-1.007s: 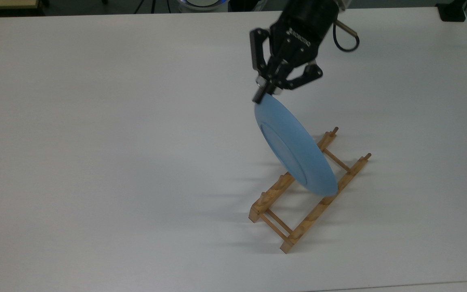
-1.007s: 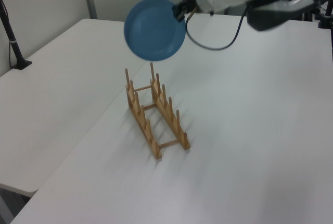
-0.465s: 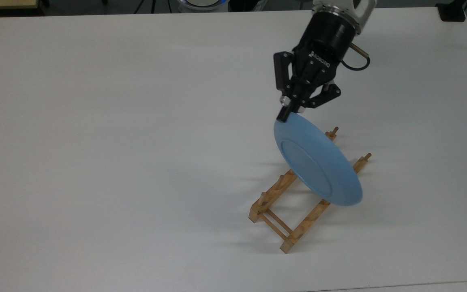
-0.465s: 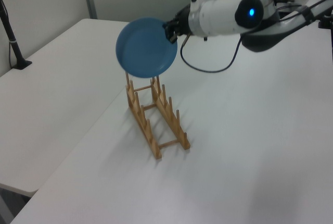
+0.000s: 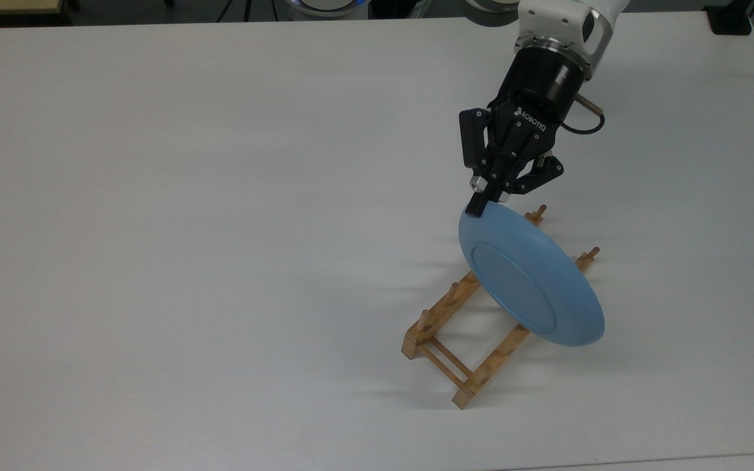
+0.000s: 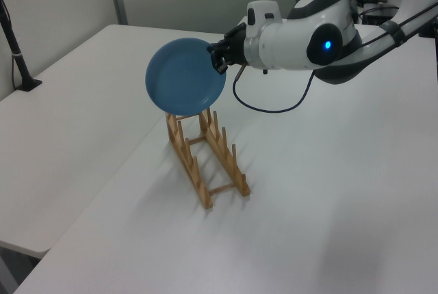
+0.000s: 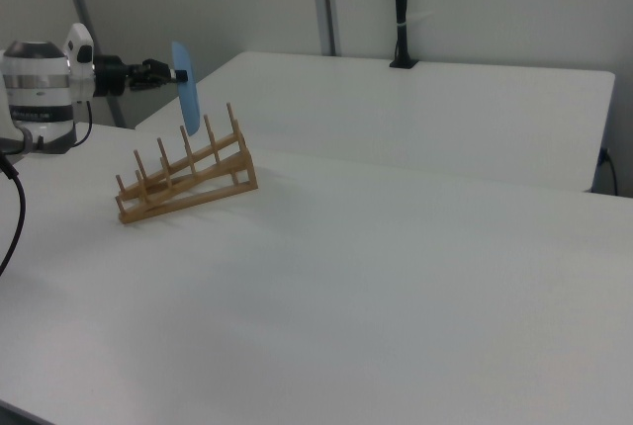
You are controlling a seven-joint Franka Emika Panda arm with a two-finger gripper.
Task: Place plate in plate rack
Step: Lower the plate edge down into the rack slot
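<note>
So the end effector is clamped on the plate's top rim, plate hanging on edge just above the plate rack, over its end nearer the surface's far edge in the top view

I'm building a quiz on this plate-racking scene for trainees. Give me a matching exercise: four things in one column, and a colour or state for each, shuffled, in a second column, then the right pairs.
Column one:
1. plate
2. plate rack
3. gripper
4. table

Column two:
A. white, bearing the rack
B. light blue, held on edge above the pegs
C. black, shut on a rim
D. light-brown wood, standing with nothing in its slots

Pairs: 1-B, 2-D, 3-C, 4-A
</note>
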